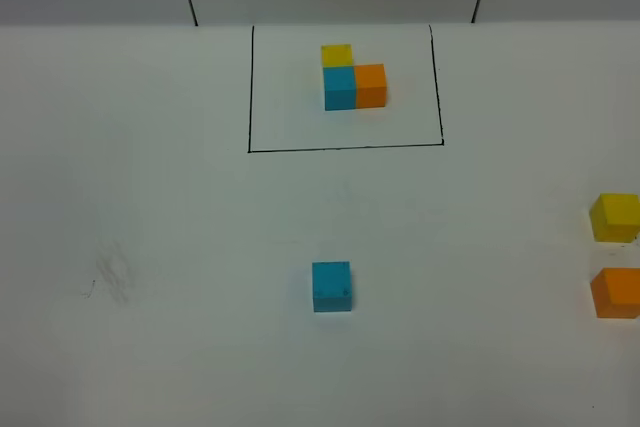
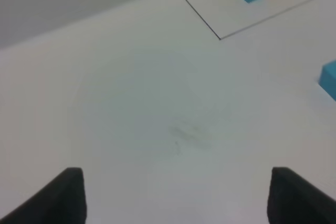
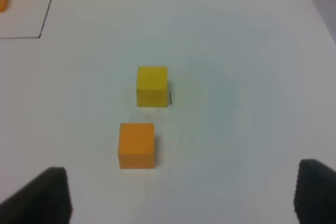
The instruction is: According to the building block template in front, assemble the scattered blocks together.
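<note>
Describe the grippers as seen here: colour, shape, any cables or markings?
Only the tips show, in the wrist views. The left gripper has two matte black fingers with blunt, wedge-like ends, out of focus. The right gripper looks the same, plain black. No cables, markings or arm links are visible, and the high view shows no arm at all.

The left gripper shows two matte black, wedge-shaped fingers. The right gripper has the same plain black fingers.
</note>
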Robot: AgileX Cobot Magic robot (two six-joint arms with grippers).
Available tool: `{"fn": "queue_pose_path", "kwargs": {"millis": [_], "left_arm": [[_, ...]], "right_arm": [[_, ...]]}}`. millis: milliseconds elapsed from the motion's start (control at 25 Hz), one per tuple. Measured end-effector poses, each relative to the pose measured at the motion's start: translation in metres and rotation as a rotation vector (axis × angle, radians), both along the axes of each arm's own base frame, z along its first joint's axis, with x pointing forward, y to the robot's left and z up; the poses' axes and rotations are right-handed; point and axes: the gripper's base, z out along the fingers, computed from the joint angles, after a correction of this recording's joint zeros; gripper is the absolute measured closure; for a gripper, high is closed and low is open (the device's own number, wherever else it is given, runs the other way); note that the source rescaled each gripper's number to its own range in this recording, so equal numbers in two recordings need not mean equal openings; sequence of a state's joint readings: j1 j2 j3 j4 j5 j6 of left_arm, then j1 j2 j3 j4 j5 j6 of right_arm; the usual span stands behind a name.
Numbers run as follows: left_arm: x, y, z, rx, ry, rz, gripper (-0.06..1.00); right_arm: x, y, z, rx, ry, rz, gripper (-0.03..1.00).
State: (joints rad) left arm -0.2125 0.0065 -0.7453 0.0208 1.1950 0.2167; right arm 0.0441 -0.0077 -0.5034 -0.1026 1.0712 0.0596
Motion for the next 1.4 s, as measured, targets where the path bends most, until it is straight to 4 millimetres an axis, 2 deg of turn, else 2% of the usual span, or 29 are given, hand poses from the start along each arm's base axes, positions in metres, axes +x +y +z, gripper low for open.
{"fn": "queue_pose_path", "kwargs": {"millis": [240,640,1400], "left_arm": [[0.001,-0.010,-0.006,-0.170,0.017,0.266,0.35],[0.031,-0.012,-0.051,-0.175,0.139,0.316,0.35],[0.034,-0.011,-0.053,-0.177,0.132,0.317,0.35]], "right_arm": [[0.000,0.000,0.000,0.000,0.000,0.000,0.24],[0.000,0.000,0.000,0.001,0.000,0.000,0.24],[0.000,0.000,0.000,0.000,0.000,0.000,0.24]]}}
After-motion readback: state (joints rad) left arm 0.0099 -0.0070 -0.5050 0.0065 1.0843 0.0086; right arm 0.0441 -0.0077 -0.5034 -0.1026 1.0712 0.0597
